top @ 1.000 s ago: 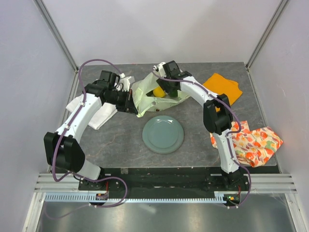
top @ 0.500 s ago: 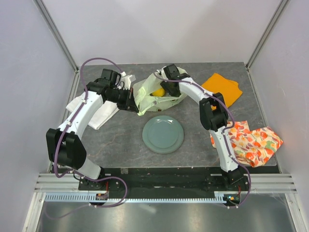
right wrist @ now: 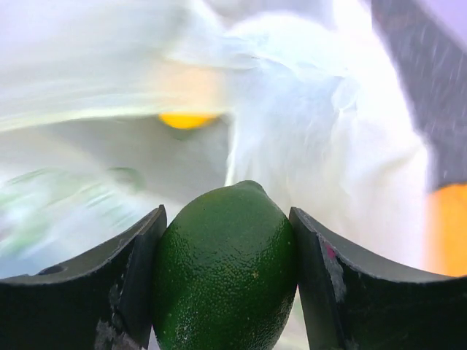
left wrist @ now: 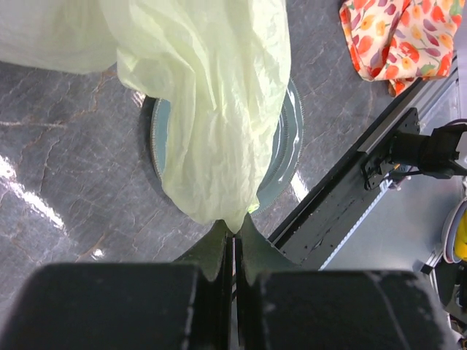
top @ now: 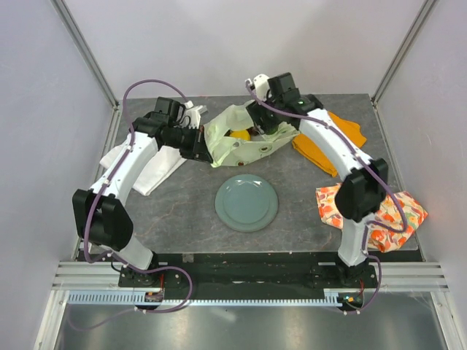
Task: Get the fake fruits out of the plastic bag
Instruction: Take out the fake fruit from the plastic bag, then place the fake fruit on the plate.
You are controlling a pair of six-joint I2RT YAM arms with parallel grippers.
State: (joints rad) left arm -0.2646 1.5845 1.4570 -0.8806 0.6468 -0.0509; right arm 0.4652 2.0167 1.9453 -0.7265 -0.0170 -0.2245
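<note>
Grey stone-patterned table (top: 182, 211) between pale walls, seen from above. Near its middle sits a round grey-green plate (top: 246, 202).

Just beyond the plate lies the plastic bag (top: 244, 144), pale yellow-green and crumpled. A yellow-orange citrus (top: 238, 133) shows at its opening.

My left gripper (left wrist: 233, 237) is beyond and to the left of the plate. Its jaws are pressed together on a pinch of the bag's film. From my left wrist, the film drapes down in front of the plate.

My right gripper (right wrist: 225, 219) is beyond the plate, at the bag's far edge. It is clamped on a dark green fruit (right wrist: 222, 284), one finger on each side. Blurred bag film fills the view behind it. I cannot tell whether the fruit is clear of the bag.

Left of the plate lies a white folded cloth (top: 149, 171). Right of the plate is a fruit-print cloth (top: 394, 211), and beyond that a plain orange cloth (top: 312, 153).
</note>
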